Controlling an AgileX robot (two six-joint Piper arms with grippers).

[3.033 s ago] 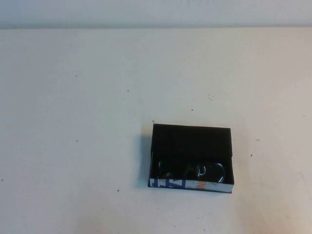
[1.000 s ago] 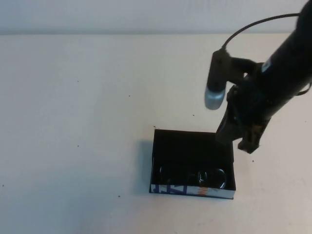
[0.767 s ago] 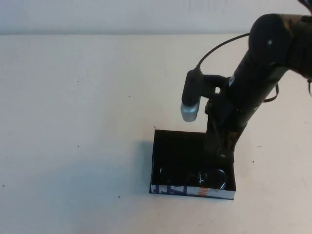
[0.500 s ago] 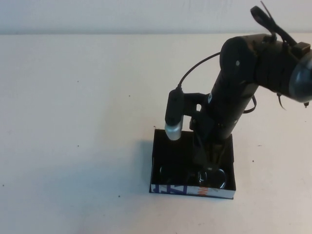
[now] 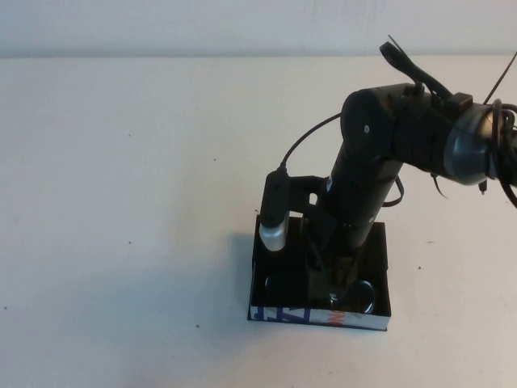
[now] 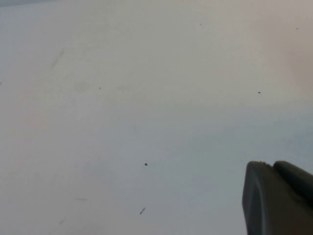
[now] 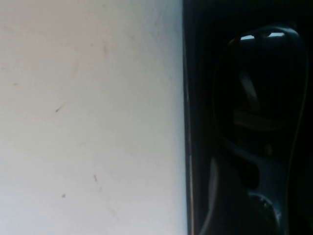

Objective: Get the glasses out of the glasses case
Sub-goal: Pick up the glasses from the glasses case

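The right gripper (image 5: 329,284) reached down inside the glasses case (image 5: 376,257), directly over the glasses (image 5: 360,293) lying along its near wall; whether its fingers gripped them could not be told. The left gripper (image 6: 277,198) hovered over bare table (image 5: 129,162), its opening unclear.

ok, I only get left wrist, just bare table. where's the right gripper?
Observer: High view has the right gripper down inside the case, over the glasses.
Operator: glasses lifted?
Observer: No. They lie in the case, along its lettered edge.
Operator: left gripper in the way?
Observer: No. The left gripper doesn't appear in the high view at all, so it is away from the case.
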